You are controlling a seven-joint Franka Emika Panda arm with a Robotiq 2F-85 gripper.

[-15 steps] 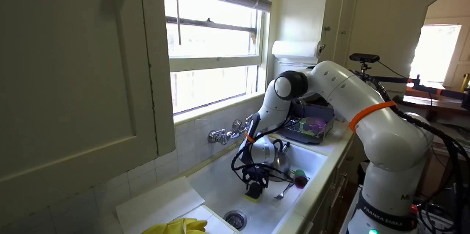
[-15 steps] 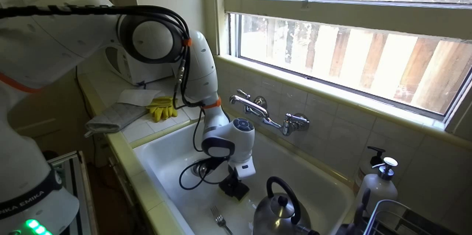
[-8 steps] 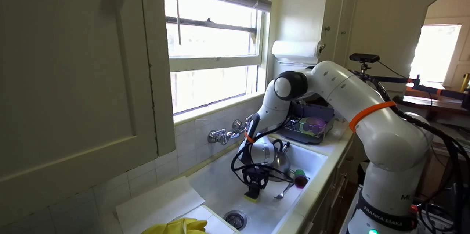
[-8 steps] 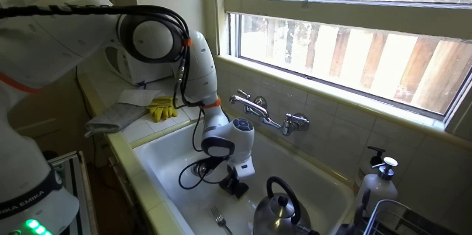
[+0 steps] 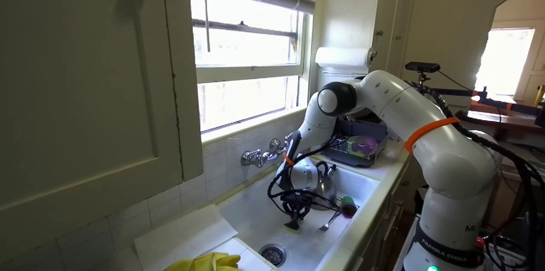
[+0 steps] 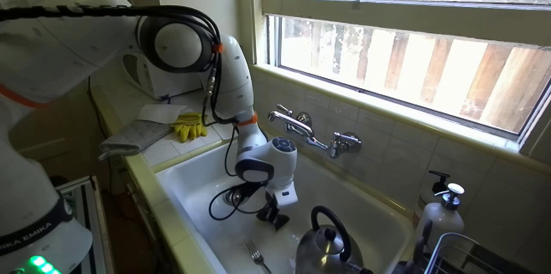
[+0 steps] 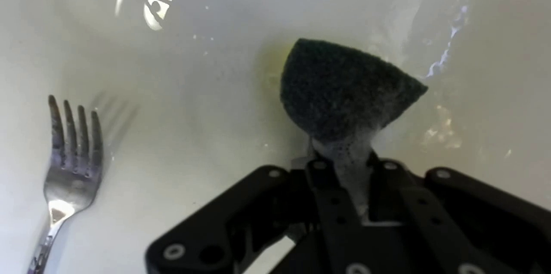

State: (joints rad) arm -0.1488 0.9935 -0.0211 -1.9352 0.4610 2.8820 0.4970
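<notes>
Dark green sponge (image 7: 340, 89) pinched to a narrow waist

My tool (image 7: 345, 158) is nearly closed, its jaws holding a thin fold of the sponge while the free end fans out beyond them. The sponge is inside the white sink (image 6: 361, 196), low over its bottom, near the fork (image 7: 73, 183) and apart from the kettle (image 6: 316, 257); I cannot tell whether its lower edge touches down.

To squeeze well, I think I want even pressure and the fold kept centred, since what look like pale suds (image 7: 351, 149) sit right at the pinch and a wet sponge may slip out sideways. Staying level seems wise, and so does leaving room on the fork's side. I judge the sponge soft enough to take a firm grip without harm, though it may spring back wide once I ease off.

Held against the frame of a second ago, the sponge differs most: there it is a broad dark block in both exterior views; here its middle is drawn in and its end flares. My jaws stand much closer together now. The arm (image 6: 234, 80) is almost where it is in that frame, and the fork and kettle are unmoved.
</notes>
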